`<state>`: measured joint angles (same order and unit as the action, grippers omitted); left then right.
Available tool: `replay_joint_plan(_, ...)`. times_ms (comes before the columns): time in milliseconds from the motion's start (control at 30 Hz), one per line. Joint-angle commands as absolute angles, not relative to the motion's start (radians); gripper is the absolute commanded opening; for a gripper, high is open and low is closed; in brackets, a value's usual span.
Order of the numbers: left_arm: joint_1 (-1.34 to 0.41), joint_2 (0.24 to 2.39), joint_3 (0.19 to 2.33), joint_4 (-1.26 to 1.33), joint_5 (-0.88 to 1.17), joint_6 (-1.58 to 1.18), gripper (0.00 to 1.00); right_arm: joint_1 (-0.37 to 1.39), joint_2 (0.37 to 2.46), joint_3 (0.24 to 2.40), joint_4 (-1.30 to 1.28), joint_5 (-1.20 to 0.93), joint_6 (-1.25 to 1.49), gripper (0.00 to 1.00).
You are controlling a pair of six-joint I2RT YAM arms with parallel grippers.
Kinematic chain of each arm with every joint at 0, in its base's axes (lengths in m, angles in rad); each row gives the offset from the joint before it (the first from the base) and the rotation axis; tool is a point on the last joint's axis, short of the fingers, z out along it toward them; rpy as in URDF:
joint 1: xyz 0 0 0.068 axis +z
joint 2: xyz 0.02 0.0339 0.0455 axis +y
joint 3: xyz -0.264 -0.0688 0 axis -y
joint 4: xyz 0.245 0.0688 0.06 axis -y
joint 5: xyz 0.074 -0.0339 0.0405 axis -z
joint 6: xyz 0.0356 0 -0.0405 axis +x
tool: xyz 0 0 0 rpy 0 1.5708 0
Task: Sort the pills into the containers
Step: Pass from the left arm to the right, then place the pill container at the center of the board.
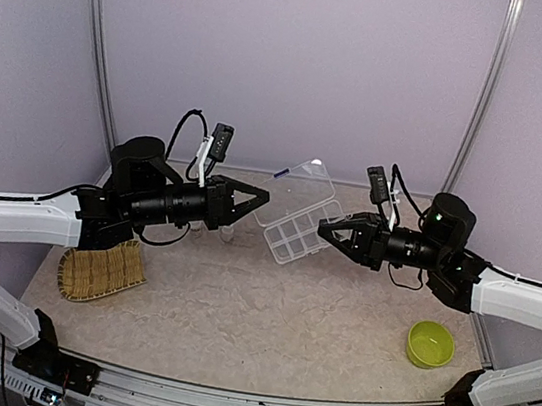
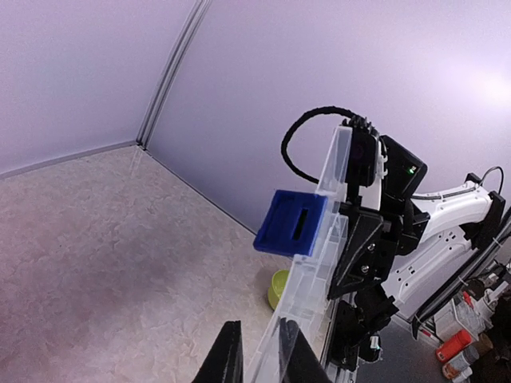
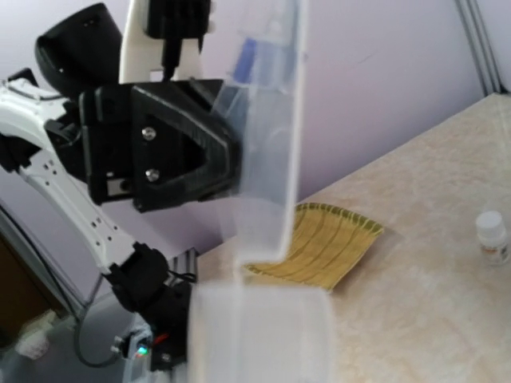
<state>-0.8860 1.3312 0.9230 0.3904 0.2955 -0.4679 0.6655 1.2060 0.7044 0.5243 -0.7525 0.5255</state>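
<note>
Right tool alone held the open box (image 1: 297, 235) up between the arms, above the bench (image 1: 233, 329).
Left tool (image 1: 264, 198) was slightly open at the box's clear edge on the side with the blue latch (image 2: 291, 223). Right tool (image 1: 325, 230) was pressed together on the opposite side. Lid (image 1: 305, 190) stood swung open. Tray (image 1: 99, 275) lay far left and green bowl (image 1: 430, 344) near right, both well apart from the box.

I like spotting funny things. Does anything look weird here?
Yes. The clear box is not lying flat on the table: the right gripper alone pinches it from one side and holds it up on edge, its lid open. Anything loose inside might tip out.
</note>
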Motion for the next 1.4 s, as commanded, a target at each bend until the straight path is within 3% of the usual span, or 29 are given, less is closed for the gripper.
replay_joint_plan(0, -0.889, 1.302, 0.916, 0.419, 0.293, -0.489, 0.24, 0.658, 1.191, 0.699, 0.552, -0.753, 0.474, 0.13)
replay_joint_plan(100, -0.884, 1.306, 0.920, 0.412, 0.283, -0.499, 0.34, 0.657, 1.186, 0.699, 0.533, -0.767, 0.441, 0.07)
replay_joint_plan(167, -0.880, 1.313, 0.929, 0.389, 0.264, -0.506, 0.47, 0.657, 1.185, 0.703, 0.522, -0.790, 0.418, 0.06)
replay_joint_plan(333, -0.872, 1.340, 0.959, 0.325, 0.213, -0.515, 0.61, 0.658, 1.190, 0.717, 0.481, -0.844, 0.384, 0.05)
replay_joint_plan(1167, -0.921, 1.545, 1.118, 0.160, 0.366, -0.434, 0.62, 0.658, 1.178, 0.728, 0.449, -0.925, 0.339, 0.06)
replay_joint_plan(1367, -0.926, 1.542, 1.120, 0.134, 0.281, -0.423, 0.62, 0.658, 1.174, 0.732, 0.446, -0.936, 0.339, 0.06)
